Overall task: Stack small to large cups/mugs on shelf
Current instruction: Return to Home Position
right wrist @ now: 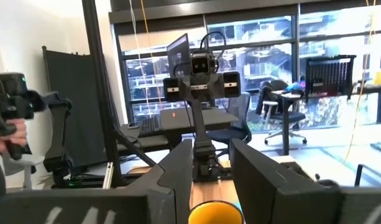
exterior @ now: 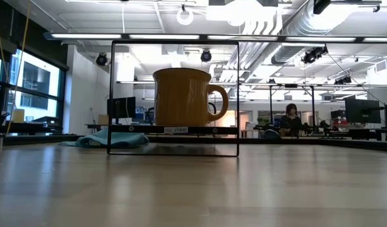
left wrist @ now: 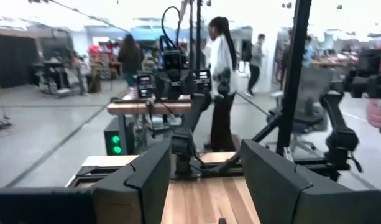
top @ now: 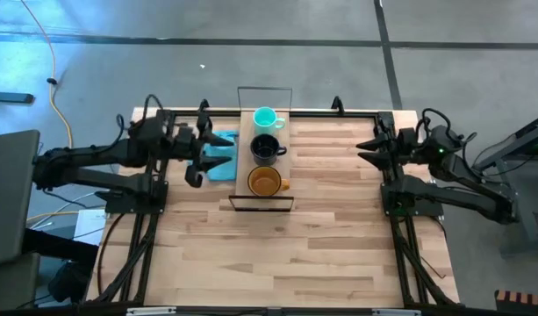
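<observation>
Three mugs stand on their bottoms in a row on the shelf (top: pixel 284 165), a narrow wood plank with black wire ends. The teal mug (top: pixel 265 117) is at the far end, the black mug (top: pixel 266 147) in the middle, the orange mug (top: pixel 265 182) at the near end. The low view shows only the orange mug (exterior: pixel 182 96) on the shelf (exterior: pixel 174 130). My left gripper (top: pixel 201 151) (left wrist: pixel 206 180) hovers open to the left of the shelf, above the cloth, fingers level. My right gripper (top: pixel 367 147) (right wrist: pixel 212 180) stands open well to the right, pointing left.
A light blue cloth (top: pixel 218 154) lies on the table just left of the shelf, below my left gripper. The near half of the wooden table (top: pixel 277 254) is bare. People stand in the room beyond; a person's hand (right wrist: pixel 5 134) holds a device.
</observation>
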You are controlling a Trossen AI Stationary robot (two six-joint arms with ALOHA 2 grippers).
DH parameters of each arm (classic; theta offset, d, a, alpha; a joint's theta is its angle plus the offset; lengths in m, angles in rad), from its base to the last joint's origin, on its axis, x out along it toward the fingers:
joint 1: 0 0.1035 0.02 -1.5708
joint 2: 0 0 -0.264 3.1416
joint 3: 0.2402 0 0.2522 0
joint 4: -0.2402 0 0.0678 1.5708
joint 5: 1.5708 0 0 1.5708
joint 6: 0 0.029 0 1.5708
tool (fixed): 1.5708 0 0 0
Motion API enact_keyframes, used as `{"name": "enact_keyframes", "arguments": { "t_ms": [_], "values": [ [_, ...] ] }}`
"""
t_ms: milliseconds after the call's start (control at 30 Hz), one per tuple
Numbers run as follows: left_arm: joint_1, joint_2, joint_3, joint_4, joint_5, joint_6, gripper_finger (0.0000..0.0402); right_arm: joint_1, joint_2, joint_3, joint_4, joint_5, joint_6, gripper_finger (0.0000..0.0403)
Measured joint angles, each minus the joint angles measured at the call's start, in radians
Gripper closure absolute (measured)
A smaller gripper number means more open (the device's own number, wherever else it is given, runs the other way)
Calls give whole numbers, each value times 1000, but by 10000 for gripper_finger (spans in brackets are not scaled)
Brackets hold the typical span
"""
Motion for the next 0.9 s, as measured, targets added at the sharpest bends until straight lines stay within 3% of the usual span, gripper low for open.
{"name": "enact_keyframes", "arguments": {
  "t_ms": [300, 567, 900],
  "values": [
    [0, -183, -270, 134, -181, -51, 220, 0, 68, 0, 39, -1, 20, 304],
    [-1, -315, -471, 356, -274, -109, 220, 0, 107, 0, 61, -1, 12, 304],
    [-87, -342, -603, 506, -463, -111, 220, 0, 122, 0, 61, 15, -7, 304]
  ]
}}
